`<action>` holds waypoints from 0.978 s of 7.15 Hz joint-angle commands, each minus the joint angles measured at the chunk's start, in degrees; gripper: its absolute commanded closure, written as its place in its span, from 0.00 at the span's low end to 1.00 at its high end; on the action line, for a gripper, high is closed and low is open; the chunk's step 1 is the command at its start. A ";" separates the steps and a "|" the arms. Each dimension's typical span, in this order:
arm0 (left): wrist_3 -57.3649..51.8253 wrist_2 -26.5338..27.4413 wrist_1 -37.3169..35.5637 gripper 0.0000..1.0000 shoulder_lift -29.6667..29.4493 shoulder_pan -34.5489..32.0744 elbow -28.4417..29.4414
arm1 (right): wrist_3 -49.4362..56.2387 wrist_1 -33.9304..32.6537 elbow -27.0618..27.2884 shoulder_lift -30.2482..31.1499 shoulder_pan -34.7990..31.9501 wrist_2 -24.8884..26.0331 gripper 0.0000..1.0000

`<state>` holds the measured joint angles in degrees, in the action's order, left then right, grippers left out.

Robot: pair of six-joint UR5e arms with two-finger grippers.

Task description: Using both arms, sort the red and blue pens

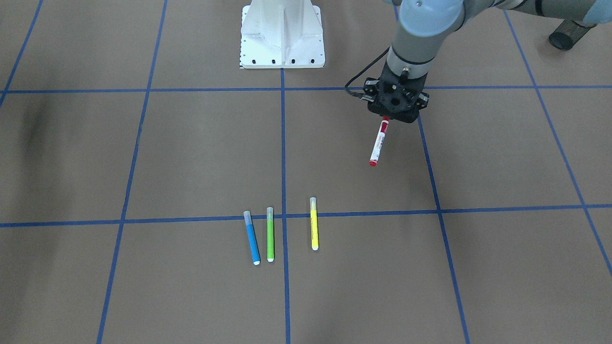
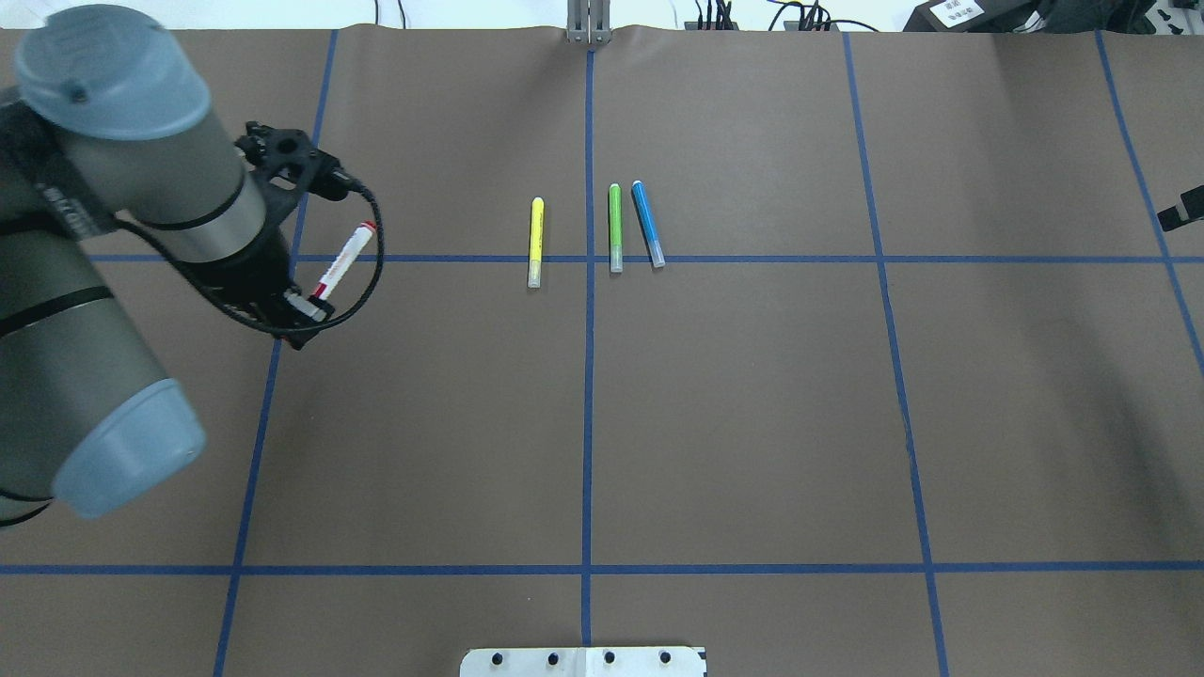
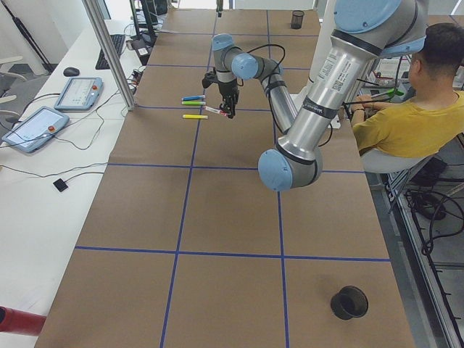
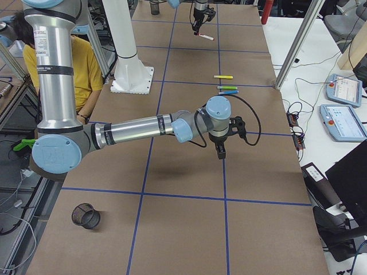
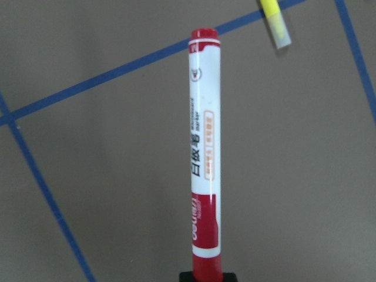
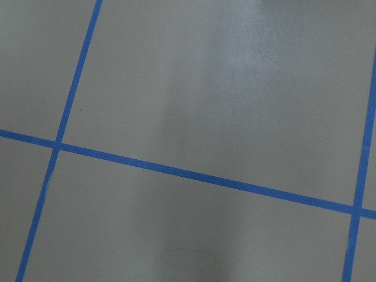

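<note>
My left gripper (image 1: 388,116) (image 2: 308,305) is shut on the red cap end of the red pen (image 1: 377,143) (image 2: 343,260) (image 5: 202,153). The pen's white barrel sticks out tilted above the brown table. The blue pen (image 1: 252,239) (image 2: 647,224) lies on the table near the centre line, beside a green marker (image 1: 270,235) (image 2: 615,228). My right gripper (image 4: 221,150) hovers over bare table toward the right end. Its fingers do not show in its wrist view, so I cannot tell its state.
A yellow marker (image 1: 313,224) (image 2: 535,243) (image 5: 276,20) lies between the green marker and the left gripper. A black mesh cup (image 1: 566,36) (image 3: 349,302) stands at the table's left end, another cup (image 4: 86,216) at the right end. A person (image 3: 406,109) sits behind the white pedestal (image 1: 282,36).
</note>
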<state>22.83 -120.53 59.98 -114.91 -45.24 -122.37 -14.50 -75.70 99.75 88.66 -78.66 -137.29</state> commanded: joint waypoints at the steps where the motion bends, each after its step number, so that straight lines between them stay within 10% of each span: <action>1: -15.45 1.69 -1.44 1.00 16.05 -5.53 -10.75 | -0.09 0.02 0.00 0.11 0.00 0.00 0.01; 7: -43.45 15.21 -0.92 1.00 54.04 -13.91 -16.50 | 0.00 0.02 0.09 0.38 0.00 -0.09 0.01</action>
<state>-15.63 -108.14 59.00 -67.56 -57.99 -138.48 -14.54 -75.67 99.84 89.01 -78.66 -137.36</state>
